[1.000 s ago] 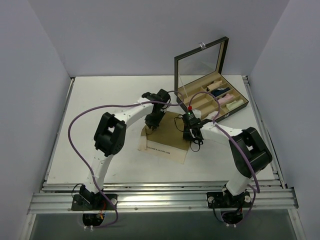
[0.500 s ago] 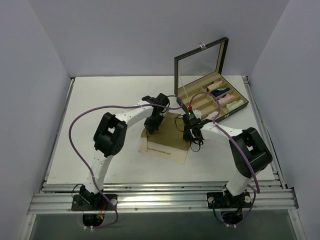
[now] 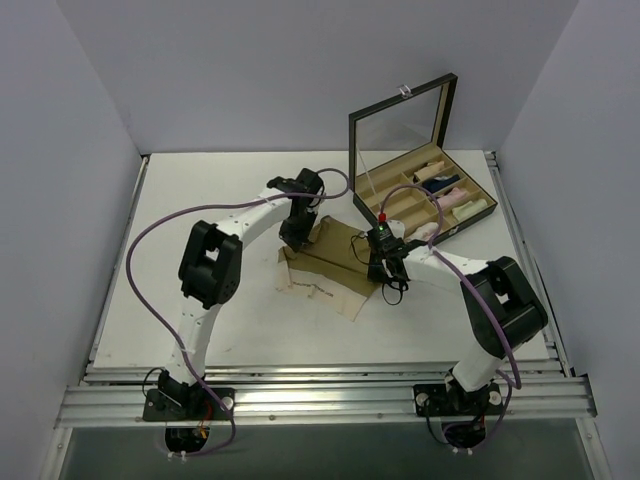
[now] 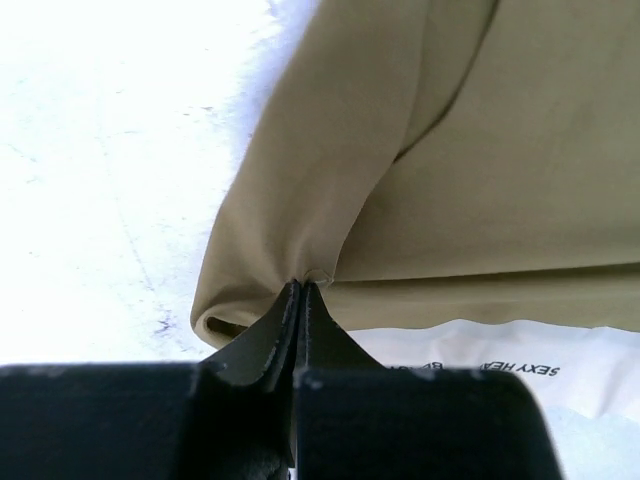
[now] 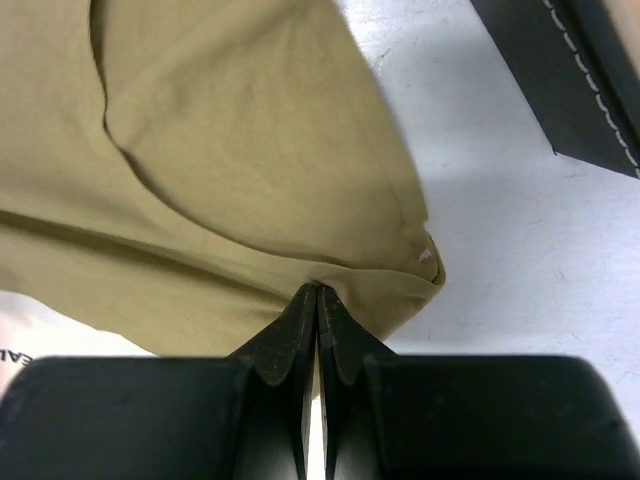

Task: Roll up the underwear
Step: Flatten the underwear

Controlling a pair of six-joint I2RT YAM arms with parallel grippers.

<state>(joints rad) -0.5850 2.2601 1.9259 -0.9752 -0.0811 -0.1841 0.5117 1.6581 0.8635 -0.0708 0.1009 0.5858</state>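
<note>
The tan-beige underwear [image 3: 335,262] lies mid-table with its paler printed band [image 3: 308,287] toward the near side. My left gripper [image 3: 291,241] is shut on its left edge, where the left wrist view shows the cloth [image 4: 480,150] bunched at the fingertips [image 4: 302,287] and curled in a fold. My right gripper [image 3: 379,270] is shut on the right edge. In the right wrist view the tan fabric [image 5: 230,150] is pinched at the closed tips [image 5: 318,291], and the hem folds over just beside them.
An open dark box [image 3: 452,226] with a raised glass lid [image 3: 400,125] stands at the back right, close behind the right gripper. Its compartments hold rolled cloths. Bare white table [image 3: 200,200] spreads to the left. Purple cables loop over both arms.
My left gripper has shut on the underwear's left edge and moved back and left, pulling the cloth so its left side folds up. The right gripper has stayed shut in place.
</note>
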